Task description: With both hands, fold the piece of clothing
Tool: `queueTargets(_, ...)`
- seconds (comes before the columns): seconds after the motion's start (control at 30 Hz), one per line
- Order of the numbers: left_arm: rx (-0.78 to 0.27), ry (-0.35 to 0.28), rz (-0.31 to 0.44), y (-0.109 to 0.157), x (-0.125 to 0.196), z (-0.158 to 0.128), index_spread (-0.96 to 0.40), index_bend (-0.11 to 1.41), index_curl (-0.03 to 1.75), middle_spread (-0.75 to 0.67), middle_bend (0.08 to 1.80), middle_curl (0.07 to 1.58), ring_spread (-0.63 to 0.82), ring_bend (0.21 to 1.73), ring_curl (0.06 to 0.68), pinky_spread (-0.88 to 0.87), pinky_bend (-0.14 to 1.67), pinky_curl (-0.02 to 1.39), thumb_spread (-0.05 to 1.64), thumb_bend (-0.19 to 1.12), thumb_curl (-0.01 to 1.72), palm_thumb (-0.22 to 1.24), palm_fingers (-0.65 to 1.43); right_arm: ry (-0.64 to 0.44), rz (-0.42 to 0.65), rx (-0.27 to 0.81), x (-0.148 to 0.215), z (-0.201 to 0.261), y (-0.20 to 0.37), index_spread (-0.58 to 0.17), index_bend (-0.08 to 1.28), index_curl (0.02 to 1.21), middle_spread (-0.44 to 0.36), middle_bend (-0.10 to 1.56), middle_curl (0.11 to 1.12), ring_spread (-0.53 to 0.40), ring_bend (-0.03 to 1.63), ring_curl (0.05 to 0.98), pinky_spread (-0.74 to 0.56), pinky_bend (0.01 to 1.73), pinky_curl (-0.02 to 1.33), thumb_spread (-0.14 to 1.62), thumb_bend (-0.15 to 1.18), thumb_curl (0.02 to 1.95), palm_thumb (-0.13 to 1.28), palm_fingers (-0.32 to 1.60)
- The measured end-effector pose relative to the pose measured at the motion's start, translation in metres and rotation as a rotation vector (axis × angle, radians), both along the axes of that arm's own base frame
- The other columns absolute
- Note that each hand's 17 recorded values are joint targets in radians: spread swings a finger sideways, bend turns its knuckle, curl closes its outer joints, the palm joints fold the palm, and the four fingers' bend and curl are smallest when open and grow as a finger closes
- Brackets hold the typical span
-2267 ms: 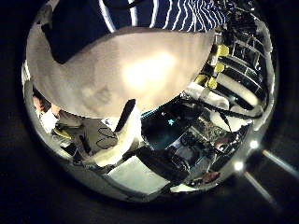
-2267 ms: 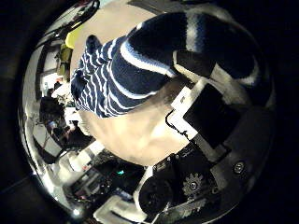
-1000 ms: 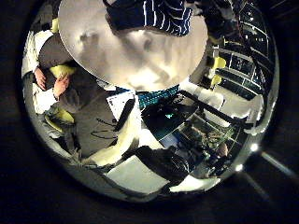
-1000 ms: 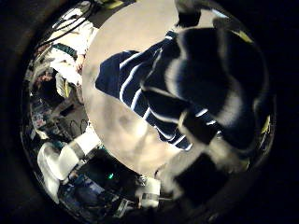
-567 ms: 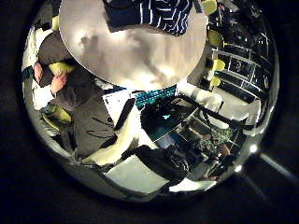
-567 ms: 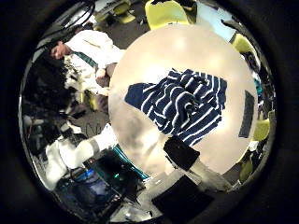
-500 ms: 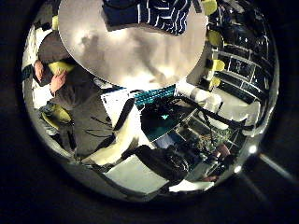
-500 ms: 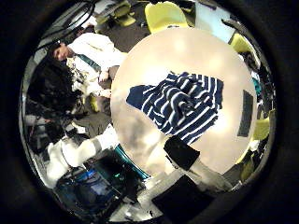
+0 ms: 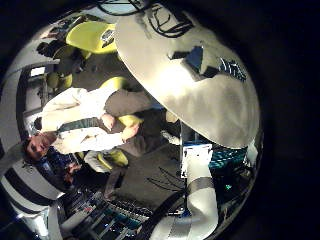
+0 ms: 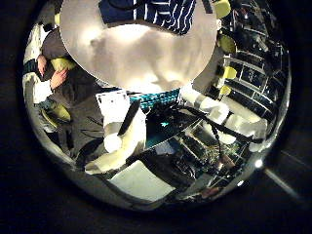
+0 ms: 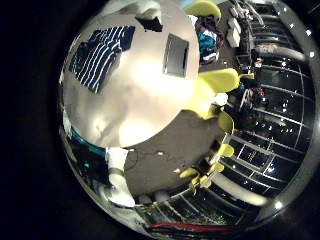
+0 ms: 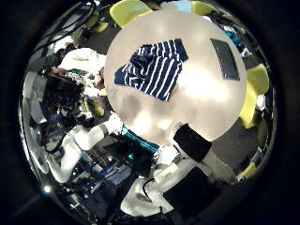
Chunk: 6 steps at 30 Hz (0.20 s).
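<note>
Plainly, no outside view was supplied; all four palm views looked down from well above a round worktop (image 12: 178,94). No container was seen in any view.

The piece of clothing (image 12: 153,67), a striped garment, lay bunched and partly folded on the worktop near its rim, clear of both hands. It showed whole in the right thumb side view and again in the right little finger side view (image 11: 101,55). The left thumb side view caught only part of it (image 10: 161,12), cut off at the picture's edge. In the left little finger side view it was small and hard to make out (image 9: 215,65).

A flat dark rectangular panel (image 12: 224,59) lay on the worktop well apart from the garment; it appeared also in the right little finger side view (image 11: 176,54), and its edge in the left thumb side view.

A white robot arm (image 12: 80,150) rose beside the worktop in the right thumb side view.

Neither hand's fingers could be identified with confidence in any view, so how far they were open could not be told. Nothing was seen held.
</note>
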<state>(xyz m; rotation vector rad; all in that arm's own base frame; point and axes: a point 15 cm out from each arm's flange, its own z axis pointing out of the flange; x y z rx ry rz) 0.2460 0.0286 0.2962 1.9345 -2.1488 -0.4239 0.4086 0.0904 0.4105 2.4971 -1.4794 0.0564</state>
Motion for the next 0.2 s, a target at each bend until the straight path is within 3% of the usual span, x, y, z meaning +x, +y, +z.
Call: queueTargets(0.2, -0.003, 0.007, 0.007, -0.004, -0.005, -0.004, 0.0, 0.17, 0.33, 0.19, 0.19, 0.36, 0.16, 0.76, 0.235, 0.29, 0.56, 0.32, 1.12, -0.02, 0.3, 0.39, 0.14, 0.057, -0.01, -0.011, -0.012, -0.01, -0.021, -0.394, 0.16, 0.3, -0.014, 0.22, 0.37, 0.18, 0.58, 0.264, 0.46, 0.54, 0.43, 1.24, -0.02, 0.38, 0.68, 0.1)
